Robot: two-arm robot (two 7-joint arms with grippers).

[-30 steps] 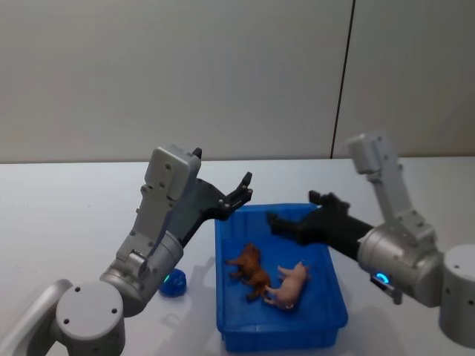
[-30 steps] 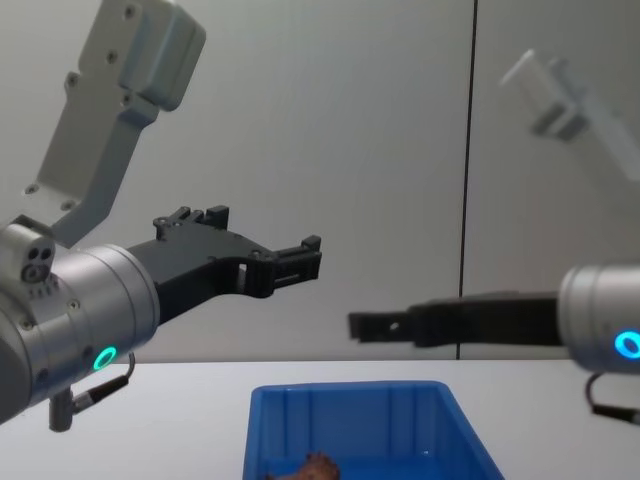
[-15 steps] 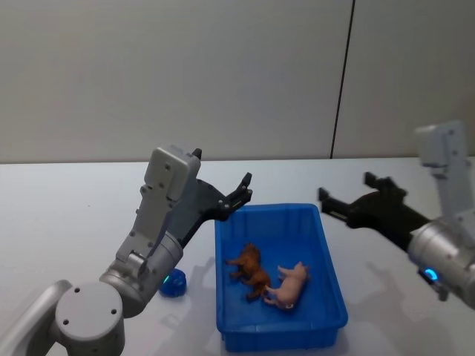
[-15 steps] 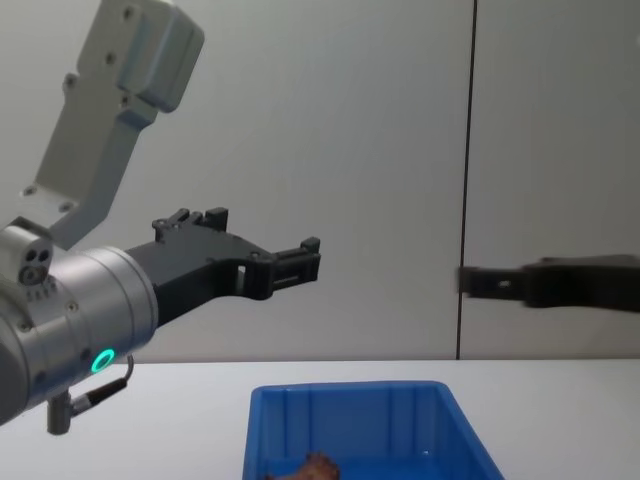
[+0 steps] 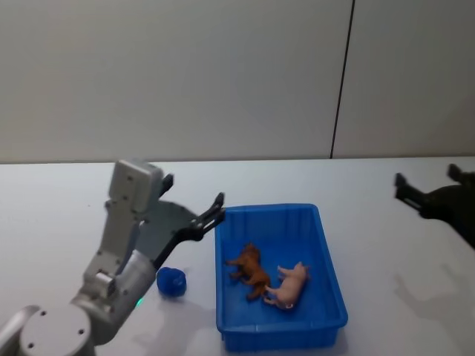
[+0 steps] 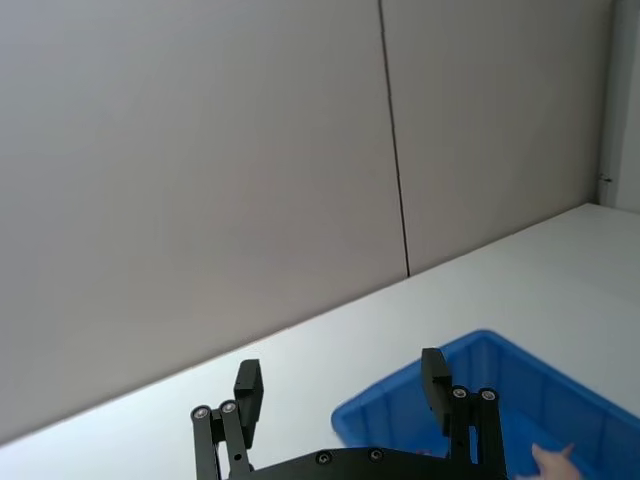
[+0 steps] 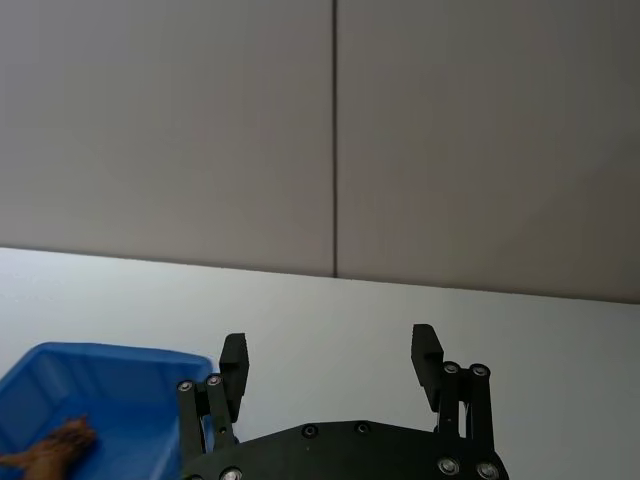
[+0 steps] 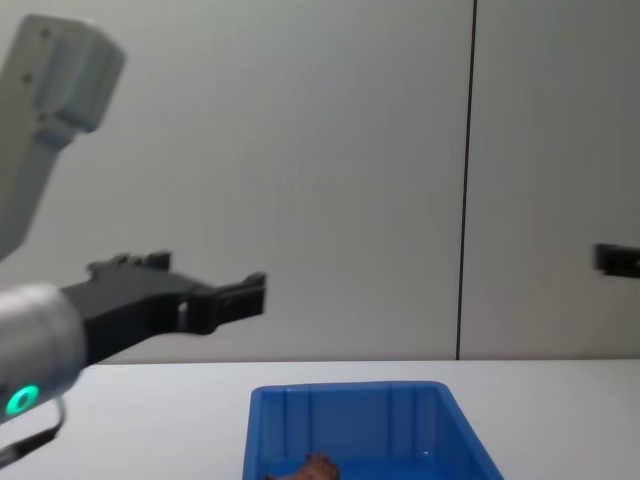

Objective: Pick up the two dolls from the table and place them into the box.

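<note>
The blue box (image 5: pixel 269 211) stands on the white table (image 5: pixel 59 215) in front of me. Inside it lie both dolls: the dark brown one (image 5: pixel 247 268) and, to its right, the pinkish-tan one (image 5: pixel 289 283). My left gripper (image 5: pixel 208 219) hovers open just beyond the box's left rim, holding nothing. My right gripper (image 5: pixel 427 178) is open and empty above the table, far to the right of the box. The right wrist view has the open right gripper (image 7: pixel 330 347), the box (image 7: pixel 100 370) and the brown doll (image 7: pixel 50 450). The left wrist view has the open left gripper (image 6: pixel 340 370) beside the box (image 6: pixel 530 385).
A small round blue object (image 5: pixel 171 282) lies on the table left of the box, under my left arm. A grey wall with a dark vertical seam (image 5: pixel 341 81) backs the table. White tabletop stretches to both sides of the box.
The right gripper has drawn away from above the box to the far right. The left arm has pulled back to the left and lower. Both dolls lie still in the box.
</note>
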